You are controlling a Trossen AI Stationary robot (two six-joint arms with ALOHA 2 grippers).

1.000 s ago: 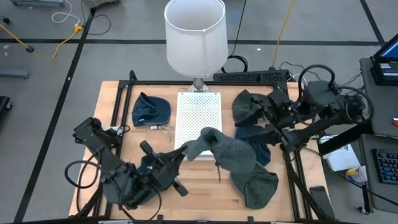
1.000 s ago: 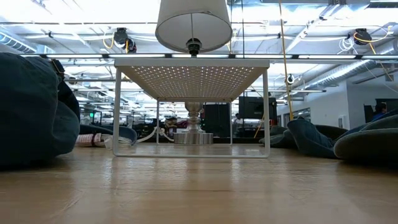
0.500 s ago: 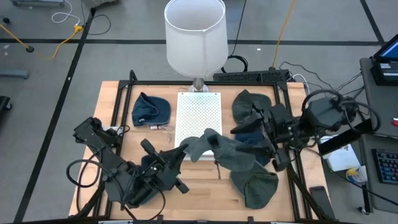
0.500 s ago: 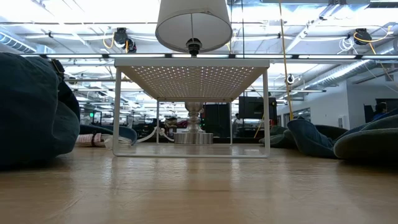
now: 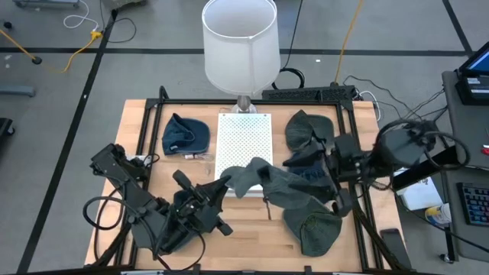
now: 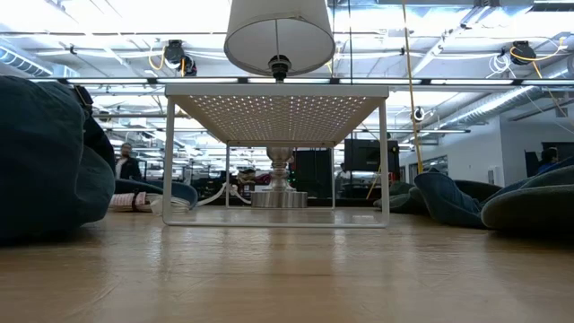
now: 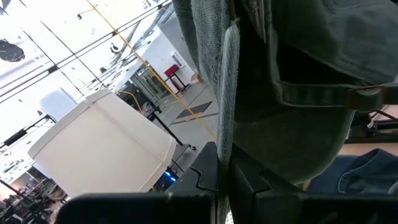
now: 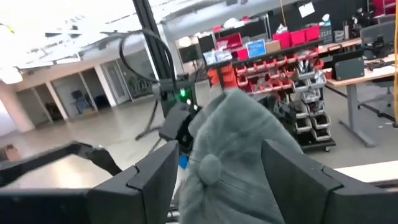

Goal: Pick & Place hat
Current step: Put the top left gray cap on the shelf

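Since a second ago our right gripper (image 5: 334,174) has swung in, jaws wide, beside the grey hat (image 5: 279,187), which hangs over the rack's (image 5: 244,137) front edge, pinched by our left gripper (image 5: 223,183). Closing early would not snag the blue hat (image 5: 312,172) far beneath.

- The left gripper's (image 5: 226,183) fingertips are in view at the edge of the grey hat (image 5: 271,186).
- The dark blue hat (image 6: 49,157) is cut off by the low view's edge.
- The lamp shade (image 6: 278,34) is cropped above.
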